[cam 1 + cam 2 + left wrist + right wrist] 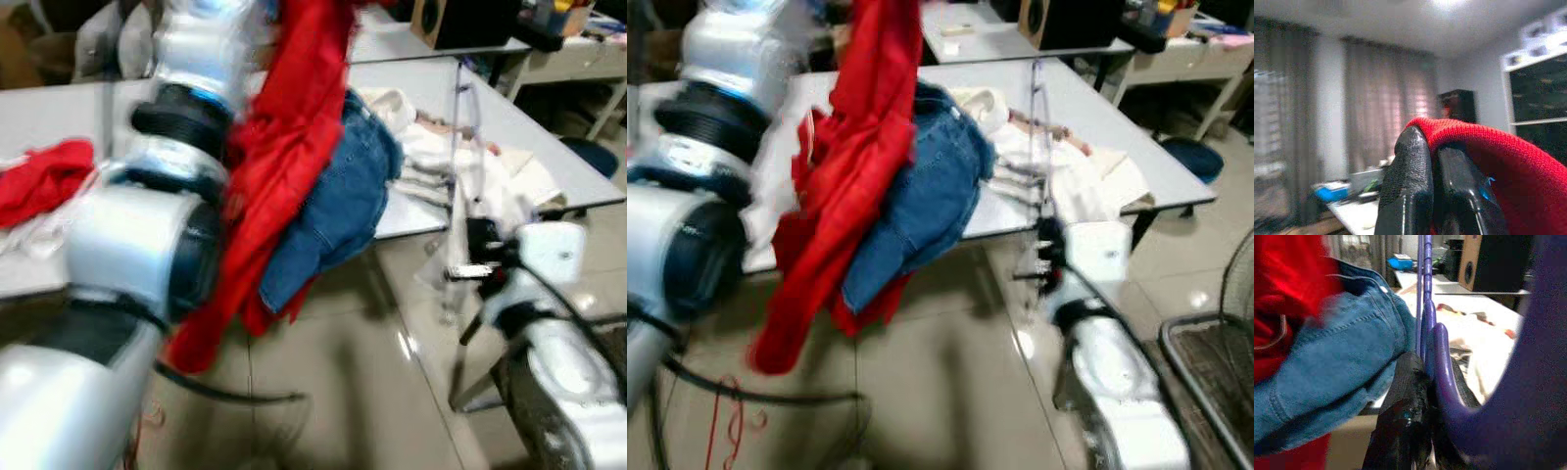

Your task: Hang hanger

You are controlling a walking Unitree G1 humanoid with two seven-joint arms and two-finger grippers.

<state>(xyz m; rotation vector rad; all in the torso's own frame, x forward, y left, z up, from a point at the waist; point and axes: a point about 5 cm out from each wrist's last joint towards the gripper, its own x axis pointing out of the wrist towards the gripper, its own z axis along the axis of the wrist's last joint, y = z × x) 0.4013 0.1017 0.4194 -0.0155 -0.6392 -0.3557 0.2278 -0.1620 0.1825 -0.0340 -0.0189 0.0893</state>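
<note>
My left arm is raised, and its gripper is shut on a red knit garment that hangs in a long fold down past the table edge. My right gripper is low at the right, beside the grey table. It is shut on a thin purple hanger that stands upright. In the right wrist view the hanger's curved purple bar sits between the black fingers. The pictures are blurred.
Blue jeans hang in the air in front of the table's front edge just behind the red garment. White clothes lie heaped on the table, and another red cloth lies at the left. A wire grille stands on the floor at the right.
</note>
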